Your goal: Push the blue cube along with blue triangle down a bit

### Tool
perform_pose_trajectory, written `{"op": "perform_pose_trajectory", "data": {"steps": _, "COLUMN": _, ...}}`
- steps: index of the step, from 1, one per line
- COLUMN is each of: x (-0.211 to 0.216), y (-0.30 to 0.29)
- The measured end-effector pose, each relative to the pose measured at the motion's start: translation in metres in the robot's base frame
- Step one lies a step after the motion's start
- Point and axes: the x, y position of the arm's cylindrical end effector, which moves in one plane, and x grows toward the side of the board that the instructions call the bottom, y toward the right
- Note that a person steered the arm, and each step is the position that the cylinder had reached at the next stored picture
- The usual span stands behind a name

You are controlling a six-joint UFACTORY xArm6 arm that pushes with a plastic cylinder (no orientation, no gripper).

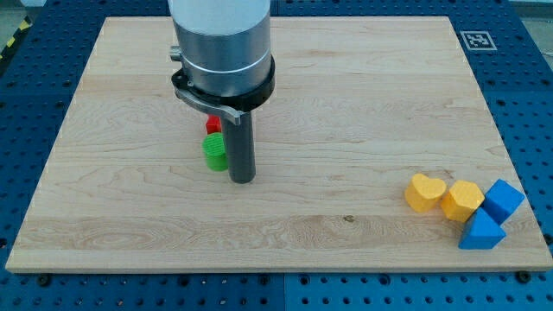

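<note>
While the wooden board (346,104) is filling most of the view, the nearest things are sitting at the view's bottom right. The blue triangle (480,232) is lying closest to the bottom edge, a smooth plastic wedge with sharp corners. The blue cube (504,199) is touching it from just above, turned so one corner is pointing to the view's right. Just left of these, the yellow hexagon (463,200) is touching the cube and the triangle, and the yellow heart (425,192) is leaning against the hexagon on its left side. All four are looking matte and solid.

Further up and well apart from this group, my tip (242,180) is resting on the board left of the centre. The rod is dark and round, with nothing to open or close, and it is holding nothing. The green block (213,151) is standing just beside the rod on its left; its top is ribbed, but its shape is unclear. The red block (212,124) is sitting behind it, mostly hidden under the grey metal collar (223,47).

The board is pale with fine grain. Around it the blue table (527,52) with rows of holes is showing, and a small marker (477,40) is sitting at the top right corner.
</note>
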Motion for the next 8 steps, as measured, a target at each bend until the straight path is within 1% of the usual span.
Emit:
{"op": "perform_pose_trajectory", "data": {"steps": 1, "x": -0.012, "y": 0.054}}
{"op": "perform_pose_trajectory", "data": {"steps": 2, "x": -0.023, "y": 0.145}}
{"op": "perform_pose_trajectory", "data": {"steps": 4, "x": -0.016, "y": 0.339}}
{"op": "perform_pose_trajectory", "data": {"steps": 5, "x": -0.006, "y": 0.390}}
{"op": "perform_pose_trajectory", "data": {"steps": 7, "x": -0.001, "y": 0.297}}
{"op": "perform_pose_trajectory", "data": {"steps": 8, "x": 0.005, "y": 0.295}}
